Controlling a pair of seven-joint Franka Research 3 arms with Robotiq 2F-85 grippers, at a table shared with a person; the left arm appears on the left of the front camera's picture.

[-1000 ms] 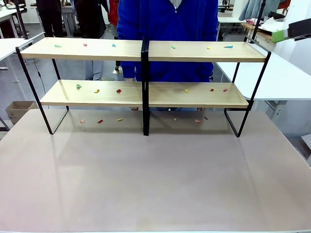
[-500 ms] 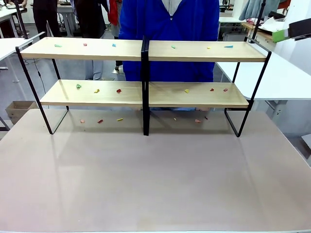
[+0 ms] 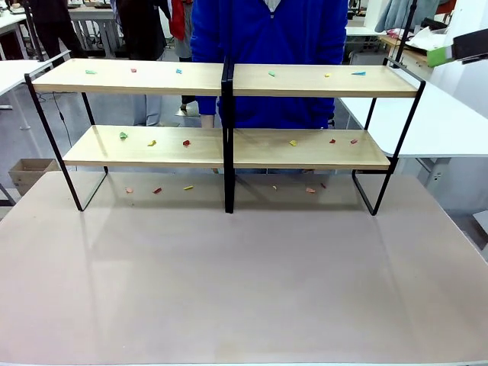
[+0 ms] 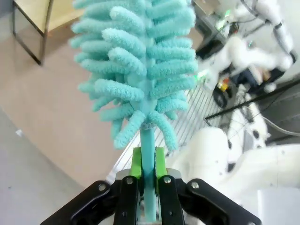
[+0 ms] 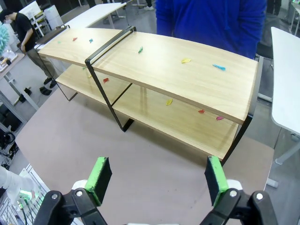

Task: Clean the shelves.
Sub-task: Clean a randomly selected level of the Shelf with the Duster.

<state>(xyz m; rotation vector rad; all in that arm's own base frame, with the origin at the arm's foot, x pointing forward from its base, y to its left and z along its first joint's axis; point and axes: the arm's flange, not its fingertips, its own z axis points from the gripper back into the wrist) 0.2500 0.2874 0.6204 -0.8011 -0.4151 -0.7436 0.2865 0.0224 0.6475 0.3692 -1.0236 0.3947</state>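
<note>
The shelves (image 3: 229, 149) are seen in the front view standing along the far edge of the table (image 3: 244, 282), reaching almost from its left edge to its right edge. Two long light wooden boards are carried in a thin black frame, divided in the middle by a black upright (image 3: 227, 137).

Small coloured scraps (image 3: 186, 142) are scattered along both boards, in green, red, blue, yellow and pink, and a few more lie on the table under the lower board. The near half of the table is bare. A person in a blue top (image 3: 267, 30) is stood just behind the far edge, at the middle of the shelves.

In the left wrist view, the left gripper (image 4: 147, 164) is closed tight on the thin handle of a teal duster (image 4: 140, 70), whose fluffy fingers fan out above the green pads. A corner of the shelves is visible at the top left of that view.

In the right wrist view, the right gripper (image 5: 157, 180) is spread wide, with nothing held between its pads, and is raised above the table's near right part, with the shelves seen beyond it.
</note>
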